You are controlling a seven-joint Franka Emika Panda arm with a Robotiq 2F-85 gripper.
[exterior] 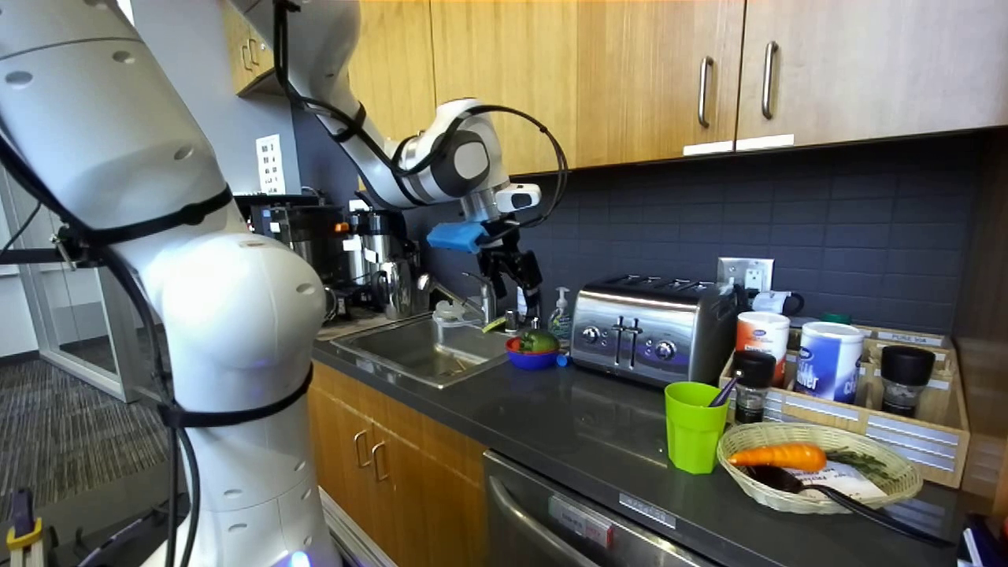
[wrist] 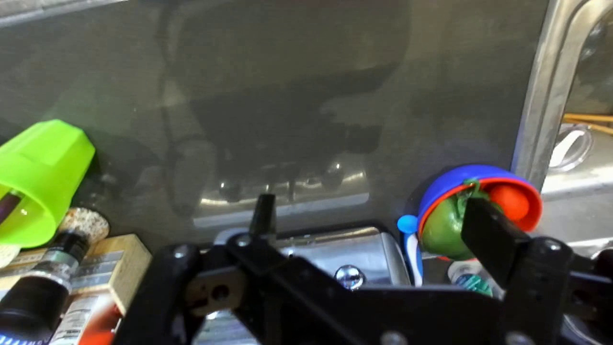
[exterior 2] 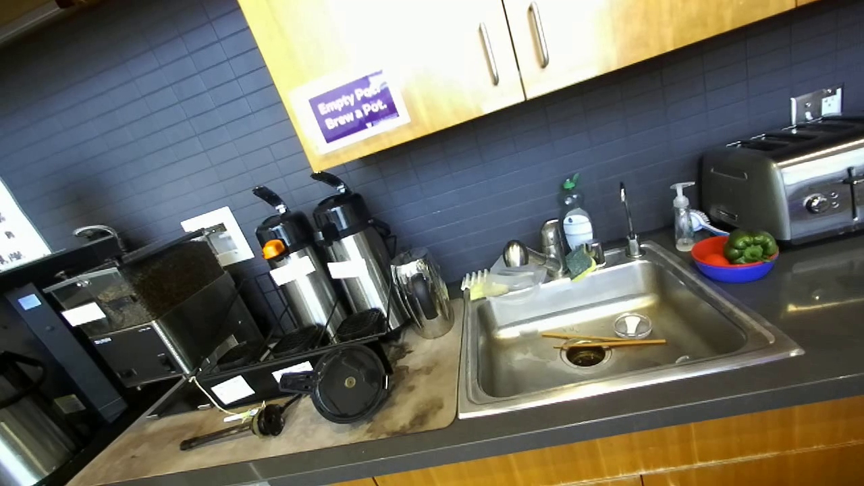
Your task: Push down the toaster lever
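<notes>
The toaster (exterior: 630, 327) is a wide, low steel box with dark ends and top, standing on the counter by the tiled wall. Two dark lever handles (exterior: 626, 331) sit between two round knobs on its steel front. It is cut by the right edge in an exterior view (exterior 2: 810, 179). In the wrist view part of the toaster (wrist: 371, 251) shows behind my gripper (wrist: 373, 218), whose fingers are wide apart with nothing between them; the levers are hidden there. In an exterior view my gripper (exterior: 516, 287) hangs in the air, left of the toaster in the picture, not touching it.
A blue and red bowl (exterior: 531, 358) with a green pepper stands beside the toaster, near a soap bottle (exterior: 560, 315) and the sink (exterior: 429, 346). A green cup (exterior: 694, 429), a basket (exterior: 819, 504) and a wooden organizer (exterior: 866, 413) are on the other side. Cabinets (exterior: 654, 79) hang above.
</notes>
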